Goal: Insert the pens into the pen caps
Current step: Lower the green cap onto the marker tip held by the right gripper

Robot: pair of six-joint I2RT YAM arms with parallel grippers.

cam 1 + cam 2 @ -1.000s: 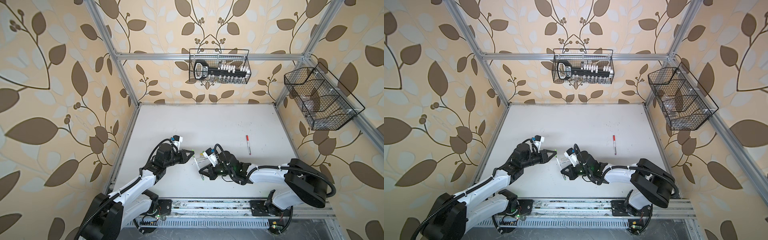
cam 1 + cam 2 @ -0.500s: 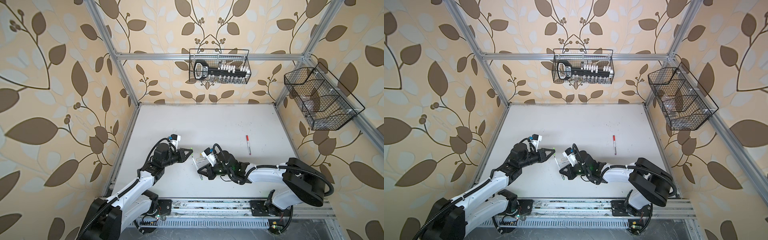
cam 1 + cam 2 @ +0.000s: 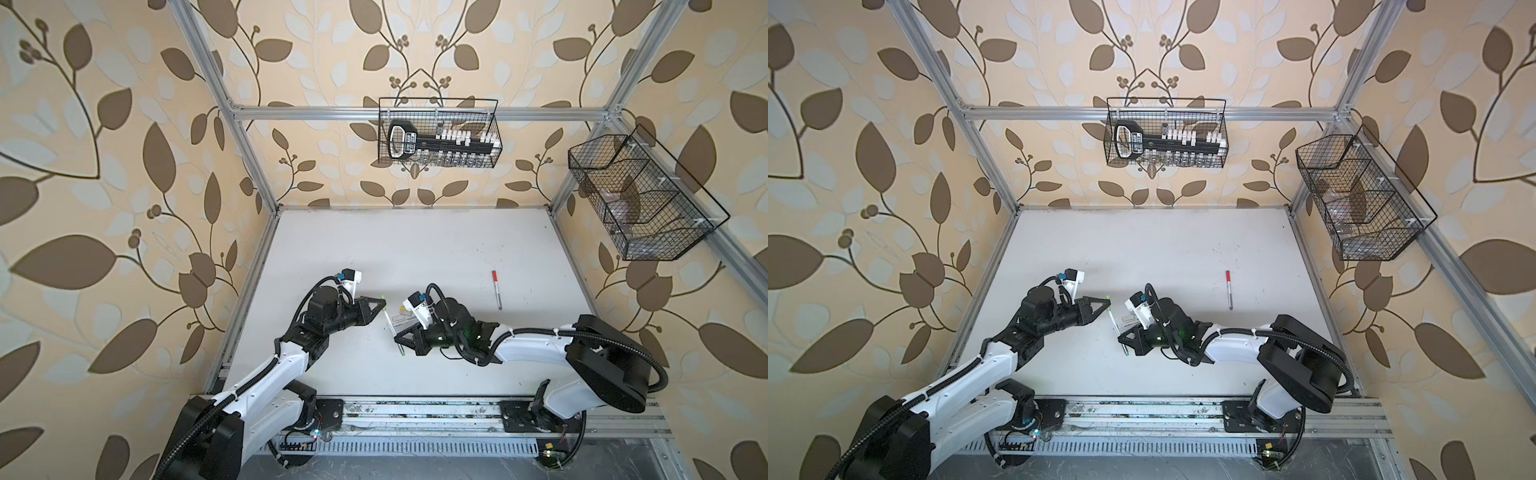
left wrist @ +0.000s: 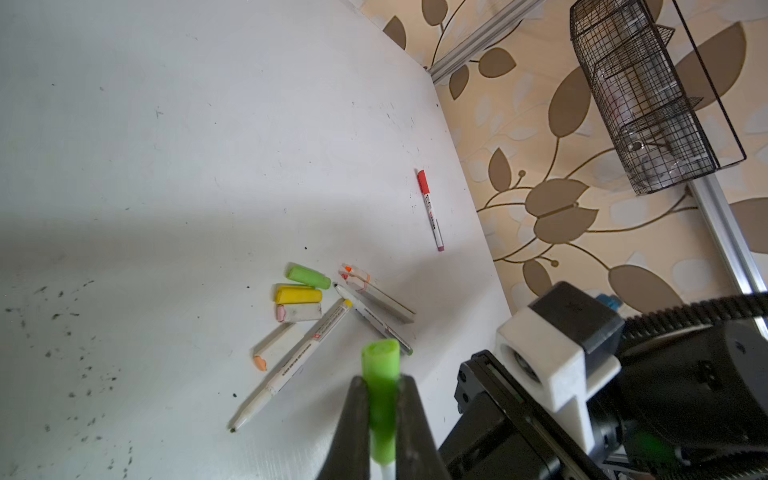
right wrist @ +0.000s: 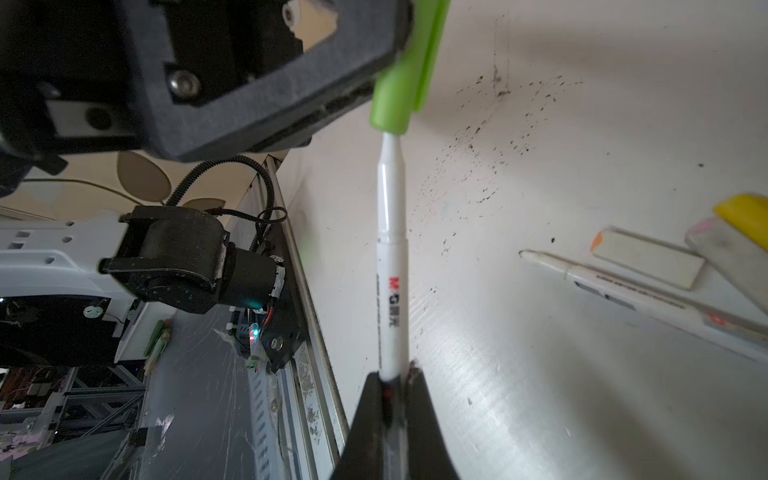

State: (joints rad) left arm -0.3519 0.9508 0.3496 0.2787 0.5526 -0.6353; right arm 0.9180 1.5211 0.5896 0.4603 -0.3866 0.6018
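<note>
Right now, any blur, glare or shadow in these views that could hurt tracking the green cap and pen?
Left wrist view: green cap sits close to the lens and looks soft; a broad shadow band crosses the table. Right wrist view: white pen sharp, print readable, bright glare on the table beside it. Both top views: even light, but the pen is a thin sliver.

I have both arms near the middle of the desk's (image 3: 415, 249) front half: the left gripper (image 3: 380, 306) sits left of the right gripper (image 3: 397, 340), its cap (image 4: 380, 374) meeting the tip of the pen (image 5: 390, 270) in the right one. Loose pens (image 4: 291, 365) and loose caps (image 4: 298, 294) lie just behind the right gripper. A lone pen (image 3: 497, 291) lies well apart toward the right edge. One basket (image 3: 457, 162) hangs above the back edge, another (image 3: 665, 232) by the back-right corner.
</note>
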